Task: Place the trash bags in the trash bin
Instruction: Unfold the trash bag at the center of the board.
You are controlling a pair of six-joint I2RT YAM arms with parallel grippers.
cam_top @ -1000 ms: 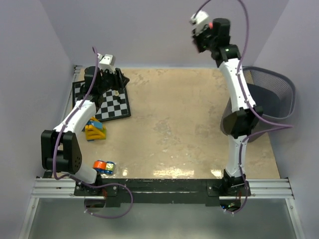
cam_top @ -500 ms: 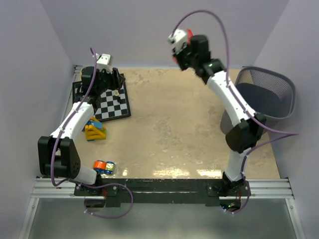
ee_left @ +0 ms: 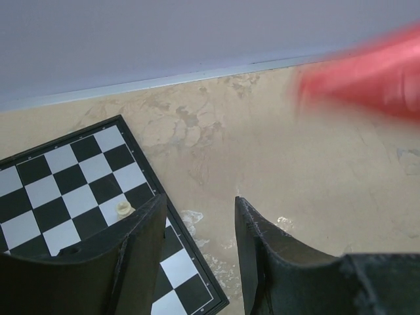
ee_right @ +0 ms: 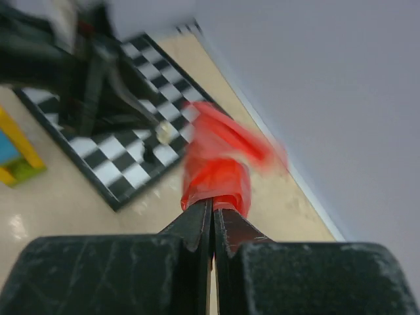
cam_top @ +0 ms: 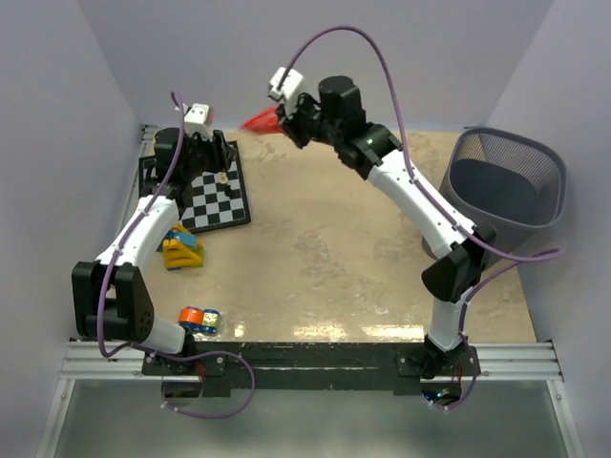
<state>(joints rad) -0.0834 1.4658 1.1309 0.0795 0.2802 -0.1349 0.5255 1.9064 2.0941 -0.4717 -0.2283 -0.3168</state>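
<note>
My right gripper (cam_top: 286,122) is raised over the table's far middle, shut on a red-orange trash bag (cam_top: 260,121) that streams out leftward from its tips. In the right wrist view the bag (ee_right: 220,167) bunches just beyond the closed fingertips (ee_right: 213,209), blurred by motion. Its red film (ee_left: 367,75) also shows blurred at the upper right of the left wrist view. The dark wire-mesh trash bin (cam_top: 506,183) stands at the right edge, far from the bag. My left gripper (cam_top: 212,157) hovers open over the chessboard's corner, its fingers (ee_left: 259,246) holding nothing.
A black-and-white chessboard (cam_top: 205,196) lies at the far left with a small pale piece (ee_left: 123,209) on it. A yellow and blue toy (cam_top: 181,248) sits in front of it, and a small orange-blue toy (cam_top: 199,320) lies near the left arm's base.
My right arm has swung from just right of centre leftward across the far side, carrying the red bag toward the left gripper. The left arm has barely moved.
</note>
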